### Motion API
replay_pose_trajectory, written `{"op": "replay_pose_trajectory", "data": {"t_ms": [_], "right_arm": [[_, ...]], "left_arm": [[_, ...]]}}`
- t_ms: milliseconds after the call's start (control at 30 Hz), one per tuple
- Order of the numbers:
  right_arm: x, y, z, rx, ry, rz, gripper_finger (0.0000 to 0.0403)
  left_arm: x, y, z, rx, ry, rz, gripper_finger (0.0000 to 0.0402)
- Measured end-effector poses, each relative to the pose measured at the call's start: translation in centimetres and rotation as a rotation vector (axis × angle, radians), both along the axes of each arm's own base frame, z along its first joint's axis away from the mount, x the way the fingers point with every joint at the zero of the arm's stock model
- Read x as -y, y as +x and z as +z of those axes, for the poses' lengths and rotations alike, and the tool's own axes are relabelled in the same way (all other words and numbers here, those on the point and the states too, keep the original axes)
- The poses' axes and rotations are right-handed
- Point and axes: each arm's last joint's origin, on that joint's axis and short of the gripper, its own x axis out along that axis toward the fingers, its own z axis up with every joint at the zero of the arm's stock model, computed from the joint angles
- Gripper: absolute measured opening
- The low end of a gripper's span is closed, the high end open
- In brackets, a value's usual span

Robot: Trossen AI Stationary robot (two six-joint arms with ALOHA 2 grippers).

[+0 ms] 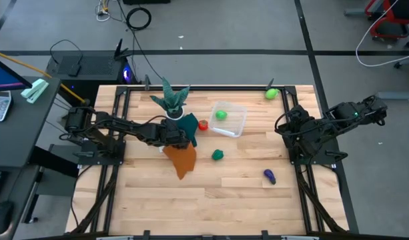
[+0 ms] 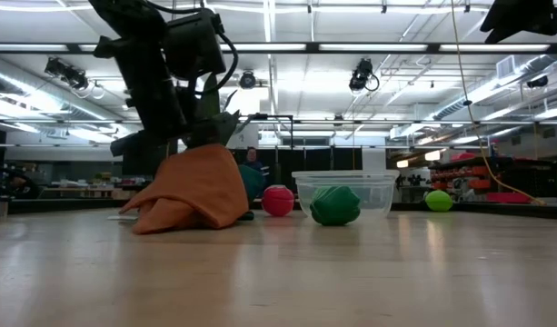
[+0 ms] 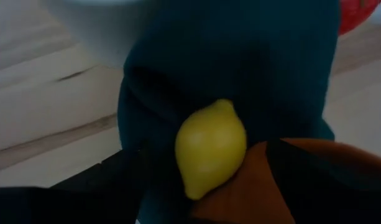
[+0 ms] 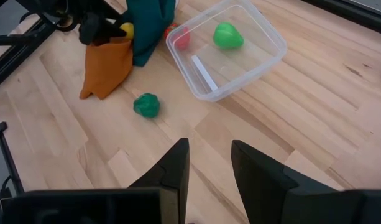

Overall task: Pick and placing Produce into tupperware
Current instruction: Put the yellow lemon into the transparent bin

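A yellow lemon (image 3: pixel 210 146) lies on the teal cloth (image 3: pixel 240 68), beside the orange cloth (image 1: pixel 183 158). My left gripper (image 3: pixel 206 158) is open just behind the lemon, one finger on each side, with a gap showing on both sides. In the high view it (image 1: pixel 182 138) hovers over both cloths. The clear tupperware (image 1: pixel 239 125) holds a light green fruit (image 1: pixel 221 115). A red fruit (image 1: pixel 203 125) sits by its left wall. A dark green one (image 1: pixel 218 155), a purple one (image 1: pixel 269 176) and a light green one (image 1: pixel 271 94) lie loose. My right gripper (image 4: pixel 206 165) waits part open at the table's right edge.
The teal spiky plant in a white pot (image 1: pixel 172 101) stands just beyond my left gripper, toward the far edge. In the low view the heaped orange cloth (image 2: pixel 192 191) hides the lemon. Bare wood lies toward the near edge (image 1: pixel 211 207). Dark frame rails run along both sides.
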Motion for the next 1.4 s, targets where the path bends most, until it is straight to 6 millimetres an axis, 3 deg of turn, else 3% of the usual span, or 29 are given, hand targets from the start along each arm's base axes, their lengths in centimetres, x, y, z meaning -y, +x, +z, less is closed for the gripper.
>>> {"op": "replay_pose_trajectory", "data": {"t_ms": [433, 1133, 1400], "right_arm": [[0.0, 0.0, 0.0, 0.002, 0.007, -0.007, 0.0086], [0.0, 0.0, 0.0, 0.004, 0.011, -0.012, 0.0086], [0.0, 0.0, 0.0, 0.004, 0.011, -0.012, 0.0086]], "left_arm": [[0.0, 0.8, -1.4, -0.012, 0.019, 0.000, 0.0303], [0.0, 1.0, -2.2, -0.028, 0.010, -0.007, 0.0301], [0.0, 1.0, -2.2, -0.039, 0.016, -0.026, 0.0234]]}}
